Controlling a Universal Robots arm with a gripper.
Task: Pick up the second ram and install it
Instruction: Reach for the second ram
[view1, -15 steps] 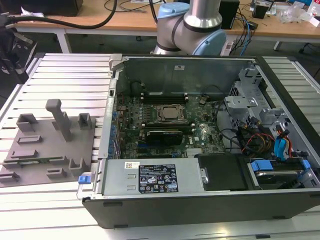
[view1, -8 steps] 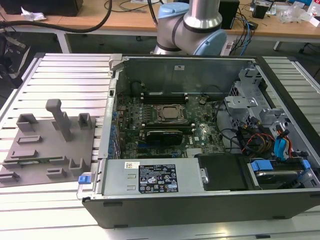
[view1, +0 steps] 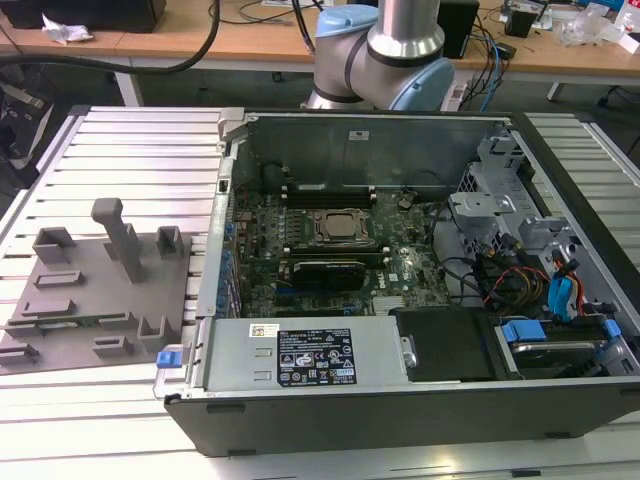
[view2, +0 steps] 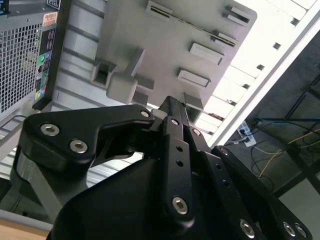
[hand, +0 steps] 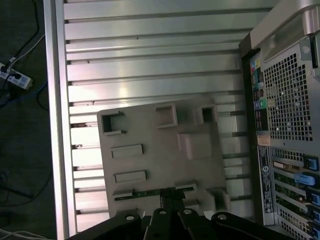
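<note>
The second ram (hand: 150, 192) is a thin green stick lying in a long slot of the grey fixture tray (hand: 160, 160). In the exterior view the ram (view1: 78, 321) shows as a narrow green strip near the tray's (view1: 90, 285) front. In both wrist views my gripper hangs well above the tray. Its black fingertips (hand: 172, 197) are pressed together with nothing between them, and they line up over the ram's slot. From the other side the gripper (view2: 170, 104) points down at the tray (view2: 165, 45). The motherboard (view1: 330, 250) lies inside the open computer case.
The open computer case (view1: 400, 260) stands to the exterior view's right of the tray, its perforated rear panel (hand: 290, 100) close to the tray's edge. Both rest on a ribbed aluminium table (view1: 140, 150). The arm's base (view1: 380, 50) stands behind the case. Cables lie on the floor (hand: 15, 75).
</note>
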